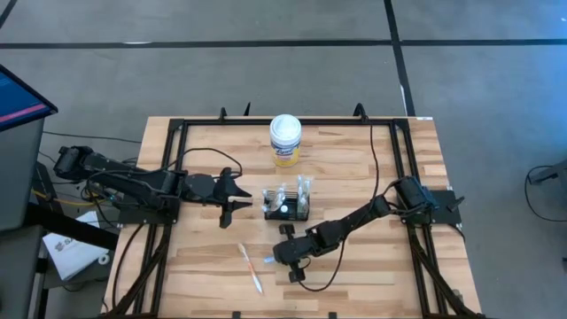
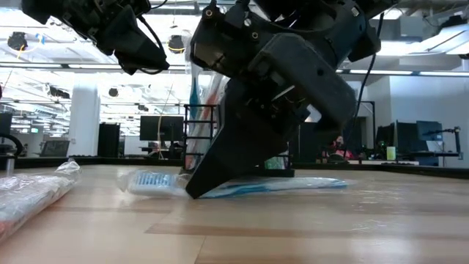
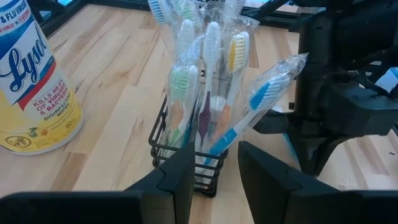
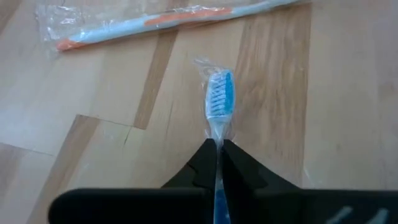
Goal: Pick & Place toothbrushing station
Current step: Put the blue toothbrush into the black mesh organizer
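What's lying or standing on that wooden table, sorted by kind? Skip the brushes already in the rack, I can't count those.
Wire-mesh rack holding wrapped brushes: 1
White and yellow wipes canister: 1
Wrapped toothbrushes outside the rack: 2, an orange one lying loose and a blue one pinched by the right gripper
Total: 4

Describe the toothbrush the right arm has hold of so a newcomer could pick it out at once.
Start at the black wire holder mid-table, then move toward the table's near edge to the right pincer, shut on a wrapped blue toothbrush lying flat on the wood. The other loose toothbrush, beside it, is white and orange with nothing gripping it.
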Motion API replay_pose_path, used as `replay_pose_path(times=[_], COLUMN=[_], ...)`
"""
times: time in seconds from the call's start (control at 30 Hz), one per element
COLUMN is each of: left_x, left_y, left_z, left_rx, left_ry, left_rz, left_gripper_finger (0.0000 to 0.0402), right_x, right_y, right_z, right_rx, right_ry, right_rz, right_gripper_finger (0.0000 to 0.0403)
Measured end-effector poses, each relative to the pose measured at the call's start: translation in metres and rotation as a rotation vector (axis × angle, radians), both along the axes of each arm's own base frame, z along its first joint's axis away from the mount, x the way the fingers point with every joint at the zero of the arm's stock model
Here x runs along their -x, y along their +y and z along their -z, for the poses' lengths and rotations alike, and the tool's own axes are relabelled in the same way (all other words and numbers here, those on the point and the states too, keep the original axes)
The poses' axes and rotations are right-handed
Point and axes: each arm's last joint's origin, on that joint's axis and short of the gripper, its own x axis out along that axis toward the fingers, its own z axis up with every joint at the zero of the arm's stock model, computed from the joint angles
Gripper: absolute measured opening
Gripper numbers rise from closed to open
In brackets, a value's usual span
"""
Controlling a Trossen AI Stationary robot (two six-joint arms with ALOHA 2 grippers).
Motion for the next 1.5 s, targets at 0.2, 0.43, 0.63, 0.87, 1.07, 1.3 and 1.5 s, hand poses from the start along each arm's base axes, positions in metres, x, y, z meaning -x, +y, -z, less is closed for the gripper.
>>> replay_pose_path(times=[0.2, 0.43, 0.63, 0.87, 1.07, 1.3, 1.5], left_x=[0.0, 0.0, 0.0, 0.0, 0.0, 0.0, -0.001], left_y=[0.0, 0.0, 0.0, 0.0, 0.0, 0.0, 0.0], left_z=[0.0, 0.0, 0.0, 0.0, 0.0, 0.0, -0.002], left_rx=[0.0, 0.0, 0.0, 0.0, 0.0, -0.006, -0.033], left_ry=[0.0, 0.001, 0.001, 0.003, 0.004, 0.002, -0.022], left_rz=[0.0, 0.001, 0.001, 0.001, 0.005, 0.007, 0.022], left_gripper_finger=[0.0117, 0.0117, 0.0117, 0.0117, 0.0117, 0.0117, 0.0117], right_x=[0.001, 0.004, 0.009, 0.023, 0.028, 0.033, 0.031], right_y=[0.0, 0.0, -0.001, -0.004, -0.005, -0.009, -0.009], right_z=[-0.023, -0.056, -0.076, -0.098, -0.114, -0.134, -0.157], right_rx=[-0.016, -0.018, 0.016, 0.114, 0.126, 0.137, 0.127], right_ry=[-0.054, -0.15, -0.195, -0.191, -0.23, -0.301, -0.452], right_rz=[-0.004, -0.019, -0.041, 0.017, 0.037, 0.08, 0.072], right_gripper_finger=[0.0001, 0.0, 0.0, 0.0, 0.0, 0.0, 0.0])
